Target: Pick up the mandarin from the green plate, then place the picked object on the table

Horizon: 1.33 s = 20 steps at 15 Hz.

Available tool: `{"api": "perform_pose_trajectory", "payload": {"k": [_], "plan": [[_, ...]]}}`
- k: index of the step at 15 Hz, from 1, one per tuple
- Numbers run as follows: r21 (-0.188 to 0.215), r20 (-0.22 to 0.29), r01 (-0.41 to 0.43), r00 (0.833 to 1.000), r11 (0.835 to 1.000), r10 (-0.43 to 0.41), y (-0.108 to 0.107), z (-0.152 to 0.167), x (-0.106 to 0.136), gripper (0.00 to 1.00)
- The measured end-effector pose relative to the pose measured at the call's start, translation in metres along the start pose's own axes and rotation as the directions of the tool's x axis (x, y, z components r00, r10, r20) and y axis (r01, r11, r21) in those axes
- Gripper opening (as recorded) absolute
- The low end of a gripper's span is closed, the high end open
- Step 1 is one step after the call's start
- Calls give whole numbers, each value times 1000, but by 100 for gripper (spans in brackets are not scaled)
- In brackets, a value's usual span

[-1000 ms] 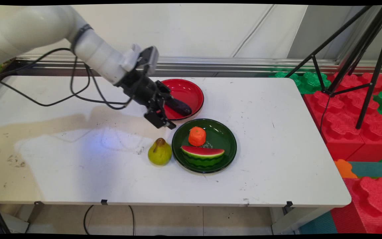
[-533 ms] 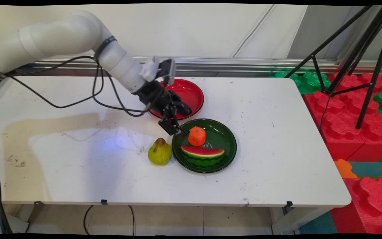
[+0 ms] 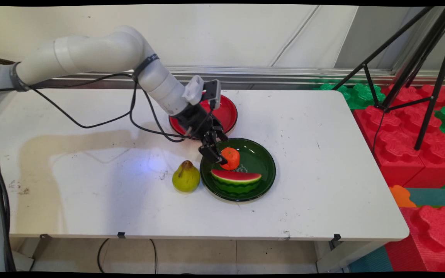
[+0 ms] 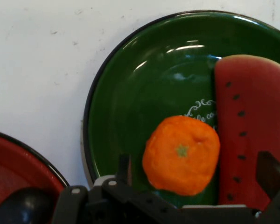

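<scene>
Left of the green plate (image 3: pixel 263 170) stands a yellow-green pear (image 3: pixel 185 177); on the plate sit a round, dimpled orange (image 3: pixel 231 157) and a watermelon slice (image 3: pixel 236 178). The gripper (image 3: pixel 218 153) is spread wide beside the orange. Only the hand view shows white lettering on the plate and a dark object (image 4: pixel 23 205) in the red plate (image 4: pixel 11 168).

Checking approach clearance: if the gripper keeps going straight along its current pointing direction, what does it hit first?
Most likely the orange: in the hand view it sits between the open fingers of the gripper, inside the green plate. How far off it is cannot be told.
</scene>
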Motion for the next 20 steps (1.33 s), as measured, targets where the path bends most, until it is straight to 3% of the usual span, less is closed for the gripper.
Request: {"api": "perform_pose_trajectory", "payload": {"k": [13,14,20], "plan": [[-8,24,0,1000,1000,0,-10,27,9,100],[-9,26,-1,1000,1000,1,-11,29,9,0],[-15,32,-9,999,1000,9,-11,31,10,0]]}}
